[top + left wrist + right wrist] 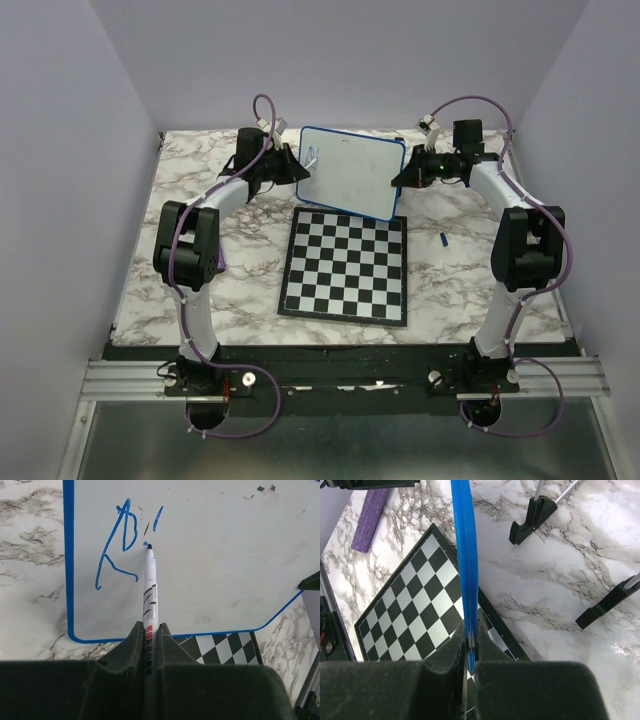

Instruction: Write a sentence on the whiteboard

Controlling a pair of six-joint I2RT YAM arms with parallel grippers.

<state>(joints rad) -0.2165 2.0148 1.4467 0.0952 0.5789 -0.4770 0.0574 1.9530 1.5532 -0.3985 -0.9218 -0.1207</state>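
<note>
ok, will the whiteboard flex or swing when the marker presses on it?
Probably stiff: the whiteboard looks flat though the right gripper pinches only one rim. Likely light, given that thin edge. It may pivot in the pinch, since the marker in the left gripper presses near the far side.

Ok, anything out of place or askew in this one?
The whiteboard sits askew, rotated against the chessboard with its near edge over the chessboard's far edge, and the right claw pinches its blue rim. A small blue piece, possibly a marker cap, lies loose on the table. Nothing looks spilled or broken.
</note>
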